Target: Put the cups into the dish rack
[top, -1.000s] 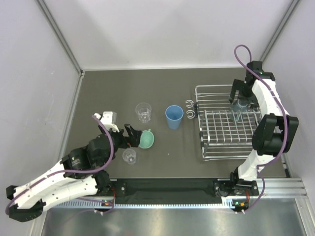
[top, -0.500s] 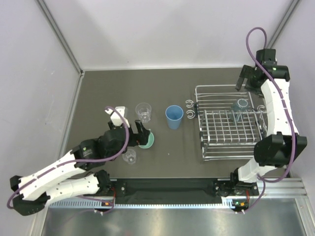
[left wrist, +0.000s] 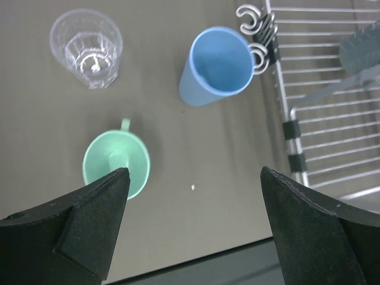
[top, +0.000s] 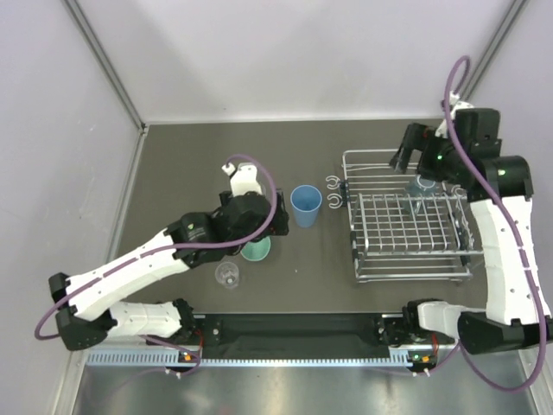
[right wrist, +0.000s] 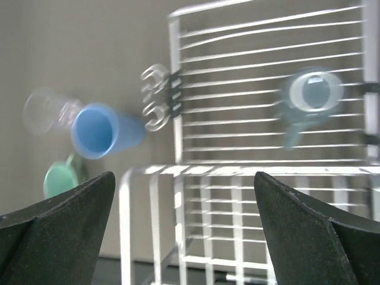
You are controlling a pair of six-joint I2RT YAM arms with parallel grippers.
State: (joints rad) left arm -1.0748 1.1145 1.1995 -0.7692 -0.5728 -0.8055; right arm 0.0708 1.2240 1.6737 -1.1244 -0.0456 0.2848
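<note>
**One mug racked, four cups on the counter, both claws wide**

A dark, matte counter (top: 173, 164) fills a booth of pale walls (top: 285, 52), with slanted metal posts (top: 108, 65) at the far corners.

On the left, the small clear tumbler (top: 226, 275) stands upright with its mouth up, nearest the arm bases. Just beyond it is the green mug (top: 256, 250), partly under the left arm. In the left wrist view its little handle points toward the larger clear tumbler (left wrist: 87, 48), which is also upright. The blue tumbler (top: 305, 206) stands mouth up just beside the hooks (top: 333, 192). These curl out from the left wall of the dish rack (top: 406, 278). The rack lies flat and looks nearly square from above, so I cannot tell its long axis. A grey-blue mug (top: 421, 188) sits upside down in the rack's far right part, base up.

The left claw (left wrist: 193, 178) hangs over the cups with its fingers spread wide and nothing between them. The right claw (right wrist: 184, 178) is equally wide and empty, raised over the rack's far edge.

A second ago the left arm lay low on the left with its claw at the green mug. It has since swung right and farther out, and now covers the larger tumbler from above. The right claw was then down at the grey-blue mug. It has lifted away, and the mug stands where it was. The four counter cups have not shifted.
</note>
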